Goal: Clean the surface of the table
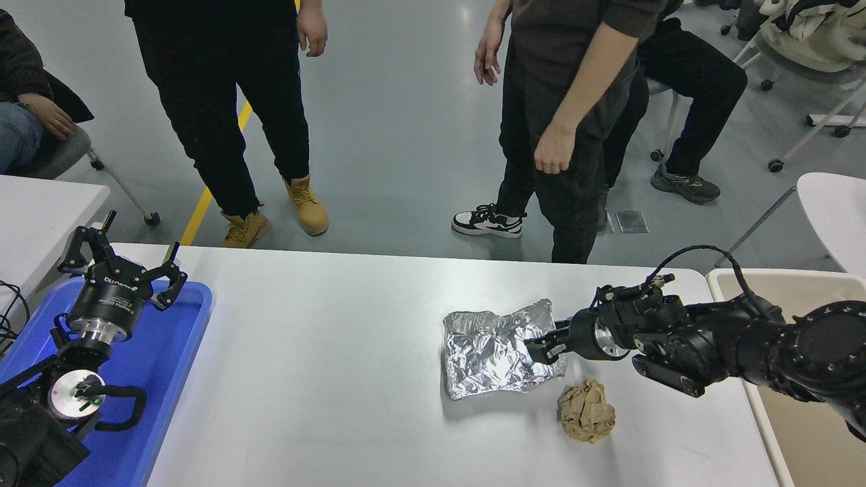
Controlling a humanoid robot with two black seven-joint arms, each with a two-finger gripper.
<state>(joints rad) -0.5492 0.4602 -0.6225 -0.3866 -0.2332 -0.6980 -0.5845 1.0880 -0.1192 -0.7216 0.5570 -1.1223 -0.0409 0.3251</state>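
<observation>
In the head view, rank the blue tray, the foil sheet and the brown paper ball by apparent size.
1. blue tray, partly cut off and covered by the left arm
2. foil sheet
3. brown paper ball

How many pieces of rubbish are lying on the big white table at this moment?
2. A crumpled sheet of silver foil lies right of centre, with the right gripper at its right edge. A brown paper ball sits just nearer the camera, to the foil's right. Nothing seems hidden.

The middle of the table surface (325, 379) is left bare. On its right half, passage is blocked by a crumpled foil sheet (497, 355) and, just beside it, a brown paper ball (586, 410).
</observation>
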